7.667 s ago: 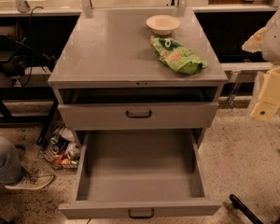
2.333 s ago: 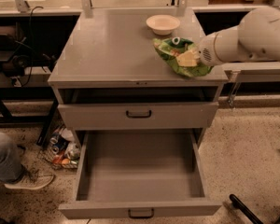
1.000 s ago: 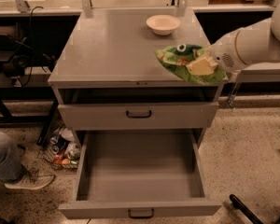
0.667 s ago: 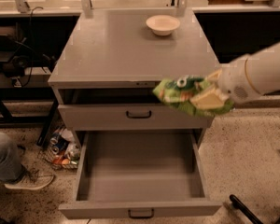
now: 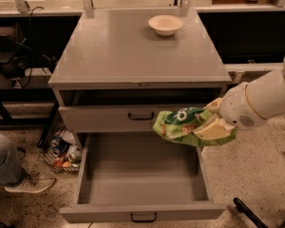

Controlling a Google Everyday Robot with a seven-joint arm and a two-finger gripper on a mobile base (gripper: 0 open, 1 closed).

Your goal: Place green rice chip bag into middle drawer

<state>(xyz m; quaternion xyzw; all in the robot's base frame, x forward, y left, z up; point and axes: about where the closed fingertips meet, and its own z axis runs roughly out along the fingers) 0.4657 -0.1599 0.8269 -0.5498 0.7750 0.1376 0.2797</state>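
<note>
STEP: transfer | HAND: hand (image 5: 207, 128) closed on the green rice chip bag (image 5: 175, 123), right side | BAG: airborne over far-right part of open middle drawer (image 5: 137, 172), above its walls, so release should drop it inside | BENCH: bench (image 5: 123, 51) carries cream bowl (image 5: 166, 24)

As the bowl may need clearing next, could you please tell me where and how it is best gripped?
Take the bowl by its rim from above, one of the jaws inside, one outside: it stands upright and open on the cabinet top. The gripper holds the bag at the open drawer's right side.
</note>
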